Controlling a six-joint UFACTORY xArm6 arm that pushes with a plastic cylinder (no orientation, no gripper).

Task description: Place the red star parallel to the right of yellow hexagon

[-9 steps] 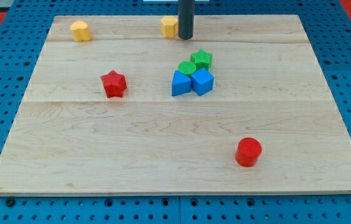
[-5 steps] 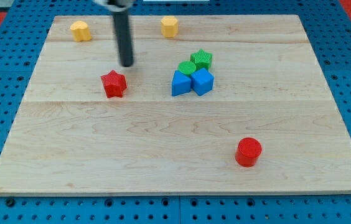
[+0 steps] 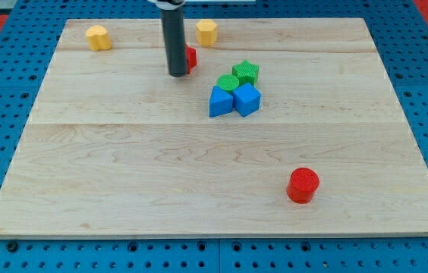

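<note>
A yellow block (image 3: pixel 98 37) sits at the board's (image 3: pixel 108 174) top left corner. My tip (image 3: pixel 177 74) holds nothing and presses against the red star (image 3: pixel 190 58), mostly hidden behind the rod, just below-left of the yellow hexagon (image 3: pixel 207 32). Rightward lie the green star (image 3: pixel 246 73), a green block (image 3: pixel 228 83), two blue blocks (image 3: pixel 221 101) (image 3: pixel 247 99), and a red cylinder (image 3: pixel 303 185) near the bottom.

text: none legible | labels: none, as far as visible

My tip (image 3: pixel 177 74) rests on the table (image 3: pixel 123 174), touching the red star (image 3: pixel 190 58), which shows only at its 2 o'clock edge behind the rod. The yellow hexagon (image 3: pixel 207 32) sits near the star, at its 1 o'clock.
</note>
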